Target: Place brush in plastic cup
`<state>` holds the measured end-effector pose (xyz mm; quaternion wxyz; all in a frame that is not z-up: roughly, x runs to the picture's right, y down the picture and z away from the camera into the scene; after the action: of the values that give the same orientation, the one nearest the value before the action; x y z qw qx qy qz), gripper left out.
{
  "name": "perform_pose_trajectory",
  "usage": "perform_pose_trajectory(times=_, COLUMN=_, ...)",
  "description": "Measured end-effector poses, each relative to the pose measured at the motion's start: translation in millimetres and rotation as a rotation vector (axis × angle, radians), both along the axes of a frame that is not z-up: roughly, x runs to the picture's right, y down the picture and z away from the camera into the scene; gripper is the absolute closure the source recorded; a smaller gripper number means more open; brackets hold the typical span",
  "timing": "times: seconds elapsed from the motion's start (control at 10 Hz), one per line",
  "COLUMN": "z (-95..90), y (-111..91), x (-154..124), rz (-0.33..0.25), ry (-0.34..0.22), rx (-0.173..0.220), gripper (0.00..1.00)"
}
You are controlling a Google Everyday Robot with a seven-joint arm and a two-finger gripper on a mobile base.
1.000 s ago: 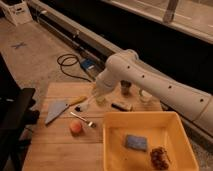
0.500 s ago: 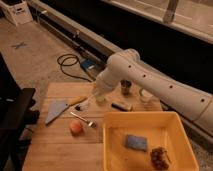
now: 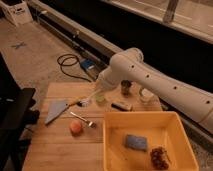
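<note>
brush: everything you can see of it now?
The brush is slim, its whitish handle slanting down-left from the shut gripper, which seems to hold its upper end. The lower end reaches the table near the scraper; its head shows as a small blob. It is beside the cup, not in it.
</note>
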<state>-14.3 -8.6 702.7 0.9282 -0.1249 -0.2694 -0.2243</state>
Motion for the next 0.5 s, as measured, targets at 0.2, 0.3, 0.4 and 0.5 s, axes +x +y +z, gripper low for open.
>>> perform_pose_trajectory(times=0.2, z=5.6, y=-28.7, x=27.2, rz=0.073, ry=0.017, rx=0.031, gripper=1.0)
perform_pose_trajectory(times=0.3, z=10.9, y=-34.2, x=37.7, rz=0.106, ry=0.025, rx=0.032, gripper=1.0)
perform_pose_trajectory(times=0.4, z=18.5, y=-37.8, x=44.9, rz=0.146, ry=0.032, rx=0.03, gripper=1.0)
perform_pose_trajectory(times=0.5, z=28.7, y=-40.8, x=49.6, rz=0.181, ry=0.034, rx=0.021, gripper=1.0)
